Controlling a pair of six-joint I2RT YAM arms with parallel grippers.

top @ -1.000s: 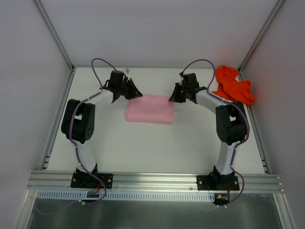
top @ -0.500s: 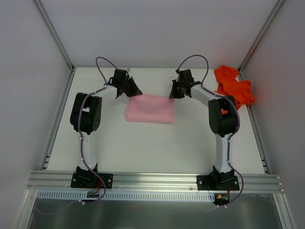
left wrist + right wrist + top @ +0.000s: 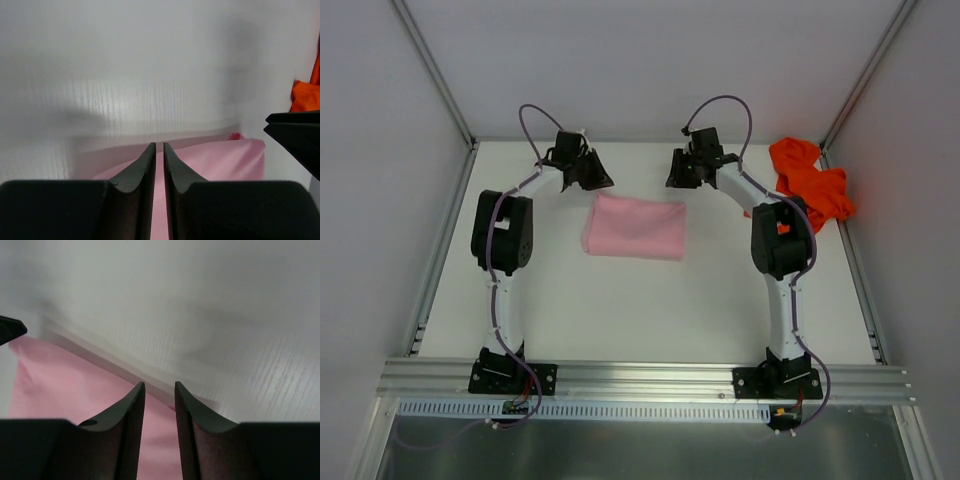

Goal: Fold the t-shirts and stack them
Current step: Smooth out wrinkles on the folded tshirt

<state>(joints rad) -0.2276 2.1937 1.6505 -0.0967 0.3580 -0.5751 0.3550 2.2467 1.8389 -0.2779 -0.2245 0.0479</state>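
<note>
The light pink t-shirt (image 3: 632,227) lies folded into a flat rectangle at the table's middle. It also shows in the left wrist view (image 3: 220,160) and the right wrist view (image 3: 65,385). The bright orange t-shirt (image 3: 810,180) lies crumpled at the far right, and its edge shows in the left wrist view (image 3: 306,95). My left gripper (image 3: 596,178) (image 3: 159,145) hovers behind the pink shirt's far left corner, its jaws almost together and empty. My right gripper (image 3: 674,180) (image 3: 159,384) hovers behind the far right corner, its jaws a little apart and empty.
White walls enclose the table on the back, left and right; both grippers are close to the back wall (image 3: 640,70). An aluminium rail (image 3: 640,378) runs along the near edge by the arm bases.
Both grippers have moved away from the pink shirt's far corners toward the back wall. The pink shirt lies flat and has not moved.
</note>
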